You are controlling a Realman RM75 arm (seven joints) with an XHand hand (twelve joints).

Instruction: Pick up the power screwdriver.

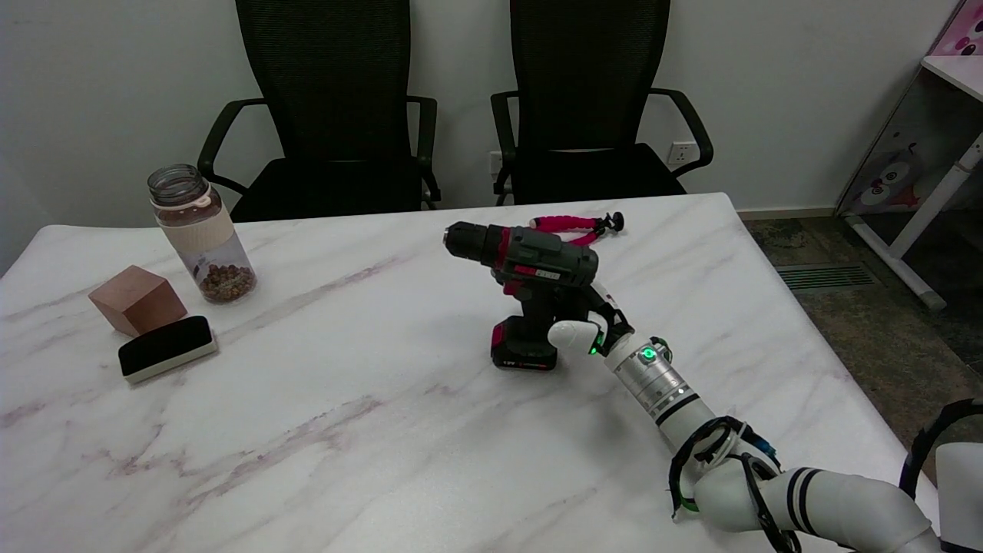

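The power screwdriver (530, 265), dark grey and black with red trim, stands upright on its battery base (524, 351) at the middle of the marble table, chuck pointing left. My right hand (582, 326) is at the right side of its handle, just under the rear of the body. The white back of the hand shows; its fingers reach behind the handle and are mostly hidden. Whether they are closed around the handle cannot be made out.
A red flexible mini tripod (577, 224) lies just behind the tool. At the far left stand a jar of nuts (201, 234), a brown cube (137, 299) and a black-topped eraser (167, 348). Two black chairs (591, 100) stand behind the table (345, 445).
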